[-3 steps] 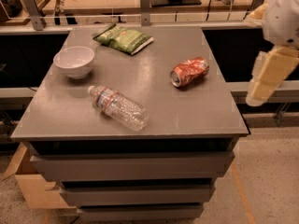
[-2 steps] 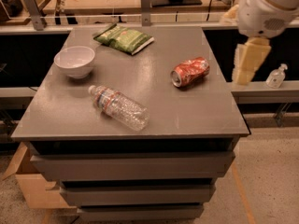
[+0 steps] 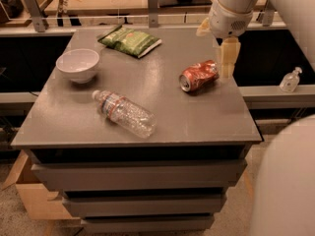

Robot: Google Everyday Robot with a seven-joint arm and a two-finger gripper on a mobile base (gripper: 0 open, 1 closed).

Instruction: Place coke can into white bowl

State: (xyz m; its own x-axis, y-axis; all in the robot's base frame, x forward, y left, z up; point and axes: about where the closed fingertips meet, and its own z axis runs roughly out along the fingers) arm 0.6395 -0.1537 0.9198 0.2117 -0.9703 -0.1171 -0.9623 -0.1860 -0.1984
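The coke can (image 3: 199, 75), red with a silver end and dented sides, lies on its side on the right part of the grey table (image 3: 167, 112). The white bowl (image 3: 78, 64) stands upright near the table's left edge, far from the can. My gripper (image 3: 227, 63) hangs from the white arm just right of the can, its pale fingers pointing down beside the can's far end. It holds nothing that I can see.
A clear plastic water bottle (image 3: 125, 113) lies on its side at the front middle. A green snack bag (image 3: 131, 41) lies at the back. A small clear bottle (image 3: 290, 79) stands on the ledge to the right. A workbench runs behind the table.
The arm has swung in from the right and lowered, bringing the gripper from beyond the table's edge to just beside the can. The can, bowl and bottle have not moved.
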